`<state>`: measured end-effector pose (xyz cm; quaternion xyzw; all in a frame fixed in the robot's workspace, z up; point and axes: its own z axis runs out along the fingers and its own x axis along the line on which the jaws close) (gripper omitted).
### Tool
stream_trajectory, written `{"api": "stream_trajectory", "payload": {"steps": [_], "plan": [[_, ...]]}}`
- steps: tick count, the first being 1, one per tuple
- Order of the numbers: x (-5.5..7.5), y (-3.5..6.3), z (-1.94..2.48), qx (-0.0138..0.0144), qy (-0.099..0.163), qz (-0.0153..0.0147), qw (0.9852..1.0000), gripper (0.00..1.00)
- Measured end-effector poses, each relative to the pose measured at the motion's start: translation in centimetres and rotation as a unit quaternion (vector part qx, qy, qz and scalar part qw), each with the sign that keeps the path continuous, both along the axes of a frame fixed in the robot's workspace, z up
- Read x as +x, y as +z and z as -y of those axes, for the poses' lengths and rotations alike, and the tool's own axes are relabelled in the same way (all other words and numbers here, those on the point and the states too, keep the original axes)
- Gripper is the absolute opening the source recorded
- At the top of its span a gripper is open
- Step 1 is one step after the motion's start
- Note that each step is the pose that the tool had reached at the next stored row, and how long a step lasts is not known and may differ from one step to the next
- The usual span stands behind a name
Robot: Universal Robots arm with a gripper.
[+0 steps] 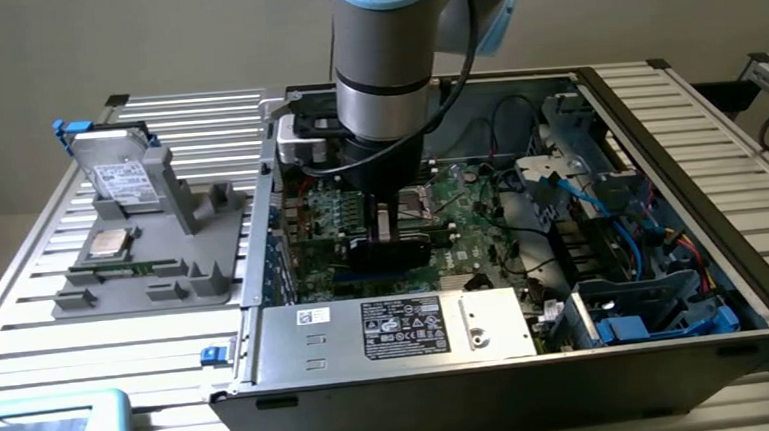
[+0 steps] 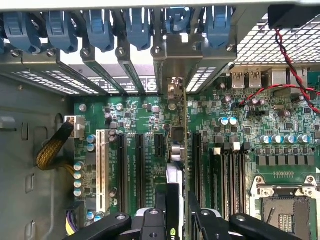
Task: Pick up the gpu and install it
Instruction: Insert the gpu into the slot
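Wrist view puts the gpu [image 2: 175, 150] edge-on to me. I see only a thin strip of it, and neither the green face nor the black cooler face in full. The end nearest my wrist is cut off between my fingers [image 2: 160, 200]. I cannot tell whether its connector edge touches a slot or hangs just above the motherboard [image 2: 250, 125].

In the exterior view my own arm [image 1: 382, 65] covers the middle of the board. The card shows there only as a dark block under my gripper [image 1: 388, 225], its lower edge lost in shadow. It is inside the open computer case [image 1: 503, 399], over the motherboard, behind the silver power supply [image 1: 392, 330]. The grey fixture [image 1: 148, 280] with the hard drive [image 1: 122, 176] stands outside the case on the exterior view's left, well apart from me.

The card stands on edge, upright to the board. Its long axis runs parallel to the black expansion slots [image 2: 140, 165], from my fingers toward the rear wall of the case. The bracket end points at the row of slot covers under the blue clips [image 2: 100, 25]. The CPU socket [image 2: 285, 210] lies well off to its other side.

My fingers are partly closed, one on each flat face of the card, and they clamp it between them.
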<state>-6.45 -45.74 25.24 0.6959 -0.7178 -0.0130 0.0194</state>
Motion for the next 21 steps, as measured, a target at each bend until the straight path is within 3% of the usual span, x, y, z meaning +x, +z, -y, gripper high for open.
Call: {"api": "stream_trajectory", "payload": {"steps": [21], "plan": [[-0.22, -0.25, -0.02, -0.0002, 0.008, 0.0001, 1.0000, 0.27]]}}
